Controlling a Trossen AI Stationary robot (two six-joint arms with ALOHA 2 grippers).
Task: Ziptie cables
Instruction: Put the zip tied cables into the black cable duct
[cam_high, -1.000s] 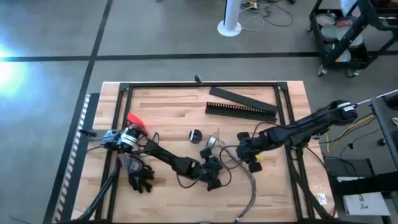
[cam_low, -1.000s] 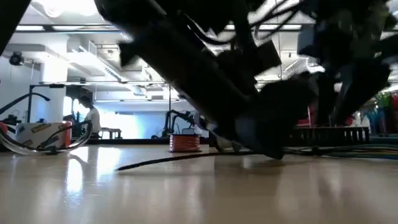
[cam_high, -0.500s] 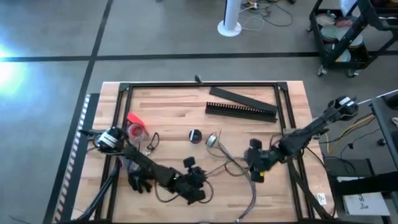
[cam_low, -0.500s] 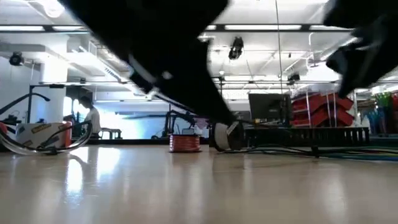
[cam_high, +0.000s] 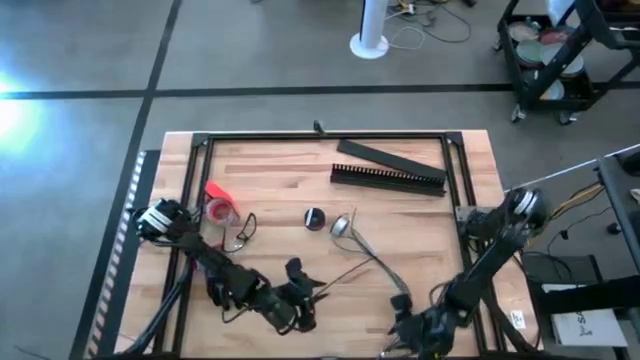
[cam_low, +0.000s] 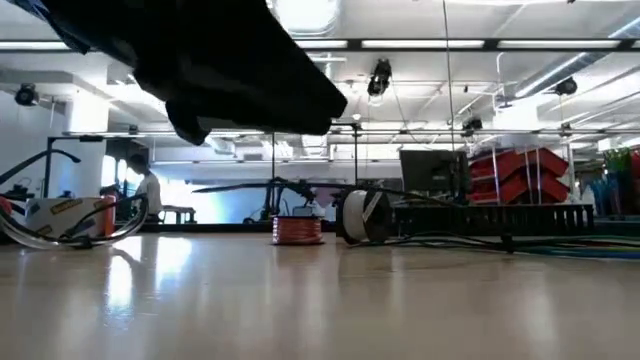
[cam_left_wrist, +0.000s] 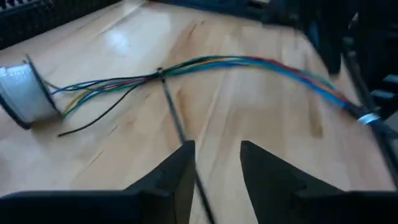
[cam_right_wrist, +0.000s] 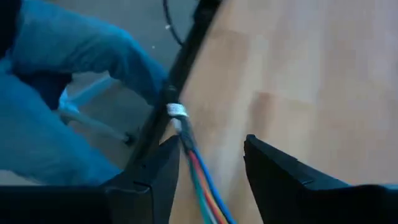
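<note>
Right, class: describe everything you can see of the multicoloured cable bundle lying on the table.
The cable bundle is a set of thin wires in blue, green, red, yellow and black, lying flat on the wooden table. A thin black ziptie cinches it at one point; past that the wires fan out toward a white spool. The other end runs into a dark sleeve with a silver band. The left gripper and right gripper are open; neither grips the bundle.

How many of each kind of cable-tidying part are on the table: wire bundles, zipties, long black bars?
wire bundle, many-coloured: 1
ziptie, thin black strip meeting the bundle: 1
long black bars: 2, the flat bar and the toothed duct
Total: 4
</note>
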